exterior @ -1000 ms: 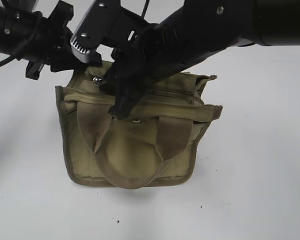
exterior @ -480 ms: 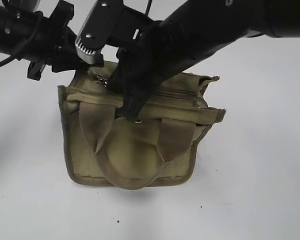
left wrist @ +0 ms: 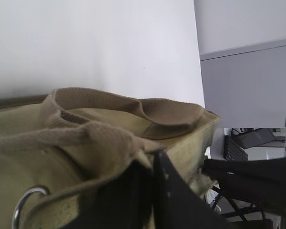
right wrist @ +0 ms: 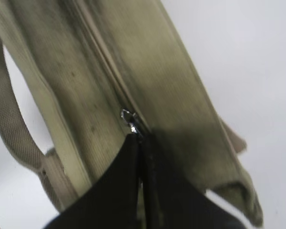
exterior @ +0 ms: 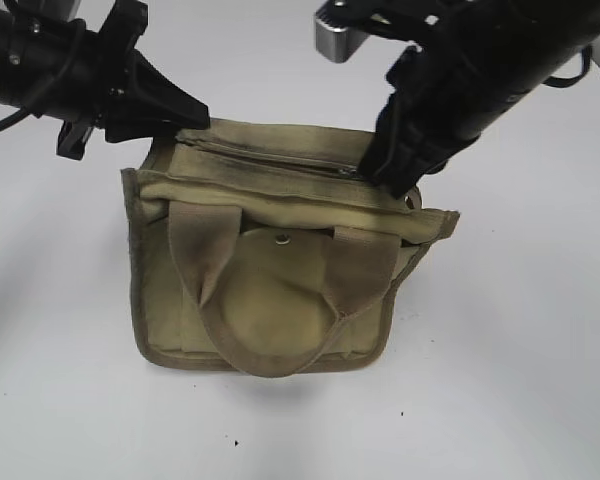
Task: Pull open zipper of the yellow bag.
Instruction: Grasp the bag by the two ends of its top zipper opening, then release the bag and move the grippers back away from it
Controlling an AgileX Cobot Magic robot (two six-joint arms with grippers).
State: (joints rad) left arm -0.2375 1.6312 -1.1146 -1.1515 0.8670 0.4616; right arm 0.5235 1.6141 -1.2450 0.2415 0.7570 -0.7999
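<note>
Olive-yellow canvas makes up the bag [exterior: 280, 270], which stands on the white table [exterior: 520, 380] between the two arms. The left gripper [exterior: 185, 112] pinches the bag's top left corner, its jaws pressed together on the fabric. The right gripper [exterior: 385, 172] sits at the right end of the zipper [exterior: 270, 155], jaws closed on the small silver tab [right wrist: 129, 120], as the right wrist view shows. With the tab near the right end, the zipper line to its left looks parted, so the pull seems largely done. What may be left is a last short stretch to the bag's edge, then letting go. How wide the mouth gapes cannot be told. No brand, label or writing is readable on the bag or the arms.
</note>
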